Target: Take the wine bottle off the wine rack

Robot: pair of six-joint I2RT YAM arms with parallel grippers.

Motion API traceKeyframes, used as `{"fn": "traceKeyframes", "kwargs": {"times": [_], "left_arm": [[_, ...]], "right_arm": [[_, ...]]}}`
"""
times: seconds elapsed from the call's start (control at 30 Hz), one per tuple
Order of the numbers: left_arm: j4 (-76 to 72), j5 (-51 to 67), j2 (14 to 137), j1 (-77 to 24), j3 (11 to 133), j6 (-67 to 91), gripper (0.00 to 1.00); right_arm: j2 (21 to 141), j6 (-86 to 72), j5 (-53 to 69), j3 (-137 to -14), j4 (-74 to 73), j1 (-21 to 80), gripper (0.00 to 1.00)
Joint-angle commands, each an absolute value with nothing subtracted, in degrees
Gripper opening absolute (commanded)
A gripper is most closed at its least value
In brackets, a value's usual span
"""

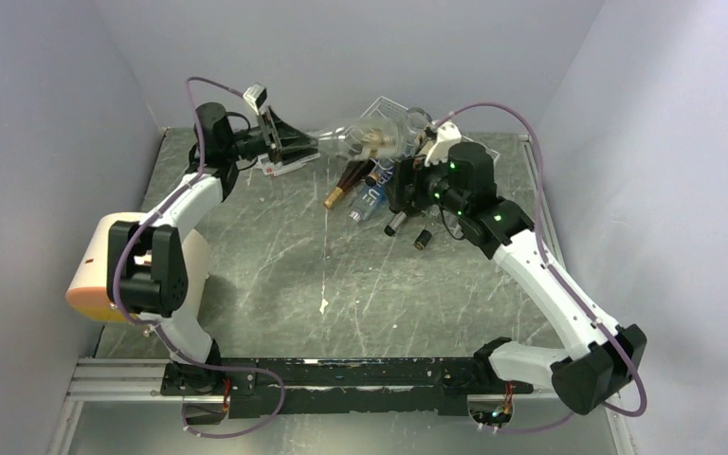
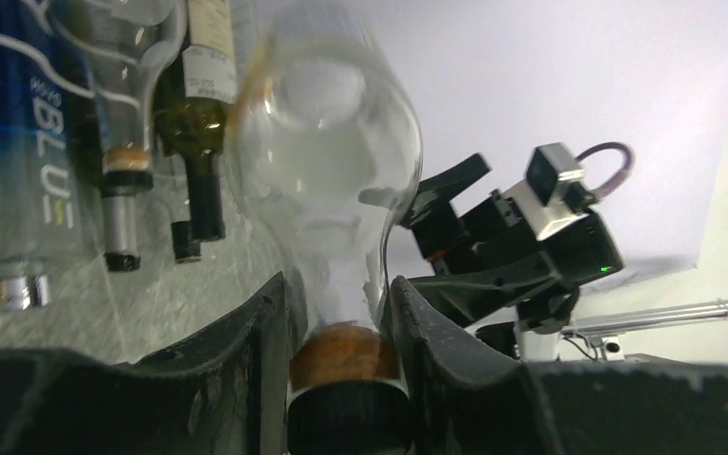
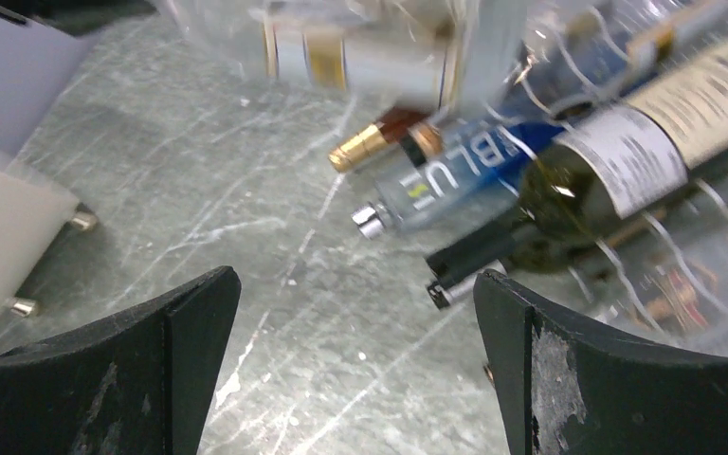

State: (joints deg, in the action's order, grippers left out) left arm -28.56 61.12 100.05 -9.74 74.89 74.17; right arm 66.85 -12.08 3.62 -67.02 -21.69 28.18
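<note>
My left gripper (image 1: 296, 145) is shut on the neck of a clear wine bottle (image 1: 355, 140), which it holds nearly level above the table at the back. In the left wrist view the fingers (image 2: 267, 322) clamp the neck just above the cork and black cap, and the bottle body (image 2: 327, 142) stretches away from them. The white wire wine rack (image 1: 391, 107) stands behind, with several other bottles in it (image 3: 711, 284). My right gripper (image 1: 401, 187) is open and empty in front of the rack, above the tabletop (image 3: 355, 322).
A blue bottle (image 3: 464, 171), a dark labelled bottle (image 3: 616, 152) and a gold-capped bottle (image 3: 365, 144) lie in the rack with necks pointing out. A cream cylinder (image 1: 104, 275) stands by the left arm. Grey walls close in on three sides.
</note>
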Motion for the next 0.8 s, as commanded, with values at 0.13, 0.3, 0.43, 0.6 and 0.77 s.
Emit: {"fn": "traceKeyframes", "kwargs": {"times": [0.13,0.3,0.43,0.6,0.77], "left_arm": [[-7.48,58.69,84.2,-7.97,70.53,54.02,0.07],[4.82,53.13,76.44,-7.12,63.54,47.29,0.07],[12.22,49.71,73.85,-7.06,58.79,41.7,0.07],[19.15,43.63,72.08,-7.2,56.46,35.13,0.07],[26.97,34.64,70.3,-8.48,59.15,28.65,0.07]], "right_arm": [[79.14,-10.5,7.68,-76.75,-18.19,36.25,1.0],[82.25,-14.76,10.03,-74.65,-13.36,42.04,1.0],[85.62,-16.29,12.73,-72.87,-9.45,44.65,1.0],[88.92,-14.98,12.59,-70.72,-3.98,46.99,1.0],[91.29,-14.33,14.79,-69.65,-1.88,47.73,1.0]]}}
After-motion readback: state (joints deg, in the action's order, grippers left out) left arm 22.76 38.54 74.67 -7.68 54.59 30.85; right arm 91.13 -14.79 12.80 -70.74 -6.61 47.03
